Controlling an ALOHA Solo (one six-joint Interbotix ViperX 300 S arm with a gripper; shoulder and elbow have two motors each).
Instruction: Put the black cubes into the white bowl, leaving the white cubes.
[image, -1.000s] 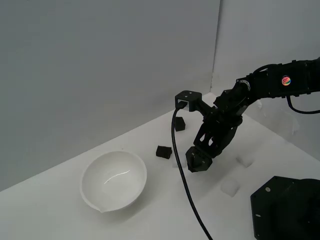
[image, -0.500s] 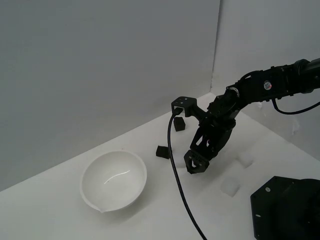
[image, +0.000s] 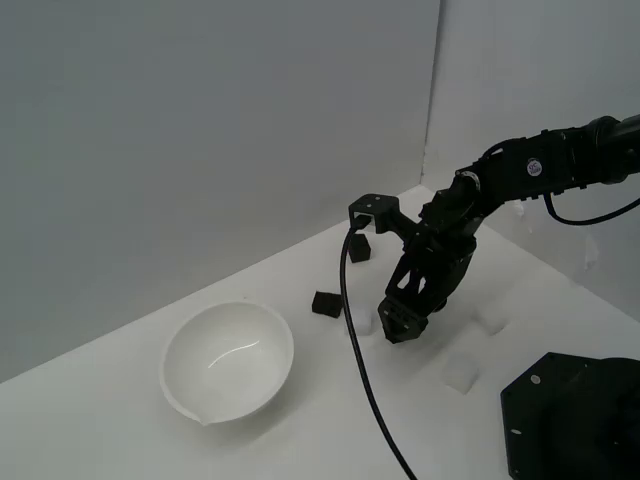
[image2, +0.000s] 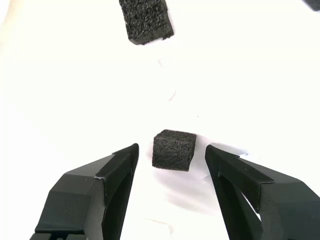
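Gripper, shifted slightly toward the exterior view's right and lowered since the earlier frames: jaws parted, straddling one black cube, apparently untouched, well apart from the white bowl; centre, descend, then close squarely on opposite faces.

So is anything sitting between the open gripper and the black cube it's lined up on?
Nothing visible. In the wrist view the black cube lies between the fingers of the gripper with bare white surface on both sides; a second black cube lies farther ahead, outside the jaws.
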